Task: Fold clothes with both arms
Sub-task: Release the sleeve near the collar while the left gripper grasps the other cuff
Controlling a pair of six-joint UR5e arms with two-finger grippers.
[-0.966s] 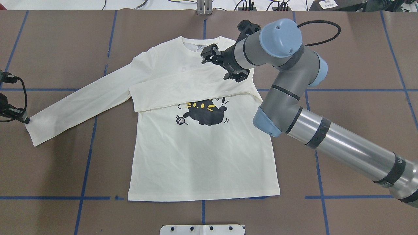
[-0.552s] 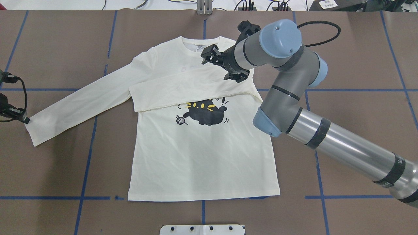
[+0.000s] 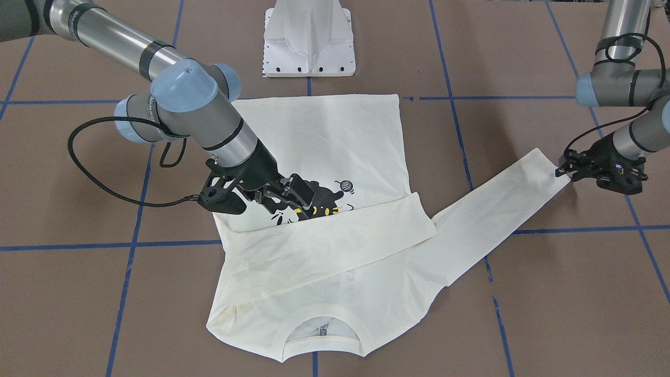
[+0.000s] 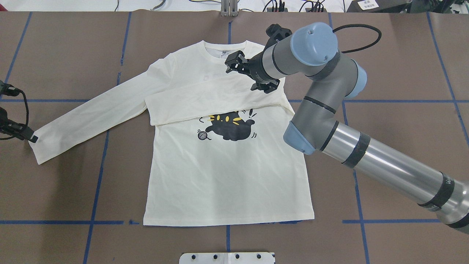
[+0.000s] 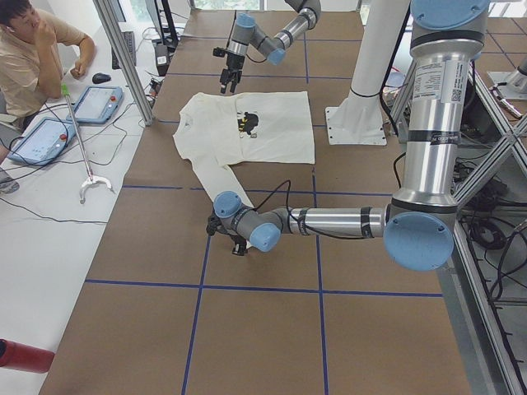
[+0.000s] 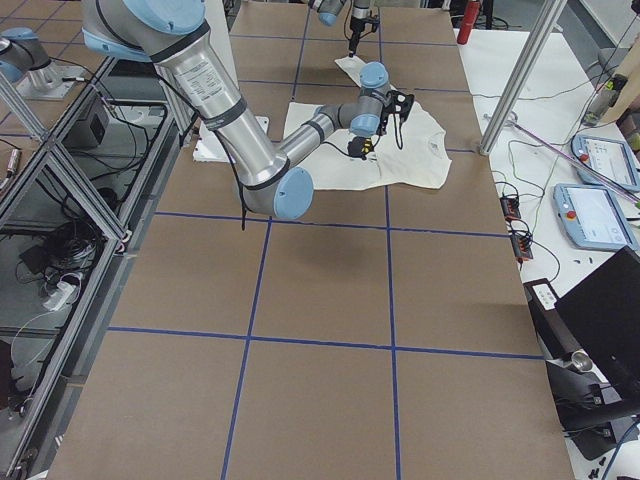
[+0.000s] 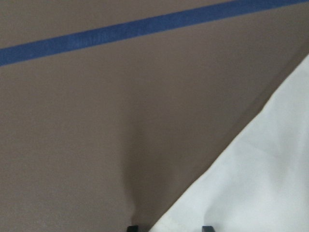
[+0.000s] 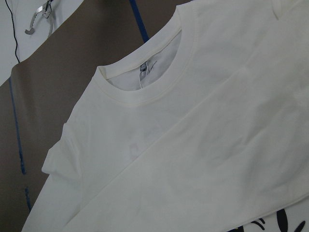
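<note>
- We see one sleeve [image 4: 205, 99] folded across the shirt [image 4: 227, 176], right pincer [image 4: 248, 74] open above.
- Our left pincer [image 3: 565, 168] is at the unfolded sleeve's cuff [image 3: 542, 162]; we cannot tell its grip.

1. The right arm [image 4: 384, 167] is a silver tube ringed by black bands, one with white lettering.
2. The grey joints behind the jaws carry round light-blue caps [image 4: 313, 38].
3. A black braided cable [image 4: 361, 26] loops out just behind the jaws.
4. The right gripper [image 4: 242, 75] is black, with two angular fingers.
5. The left arm [image 3: 625, 21] matches it, and the left gripper [image 3: 568, 168] is also black.
6. The pedestal base [image 3: 309, 36] is white with dark screw holes.
</note>
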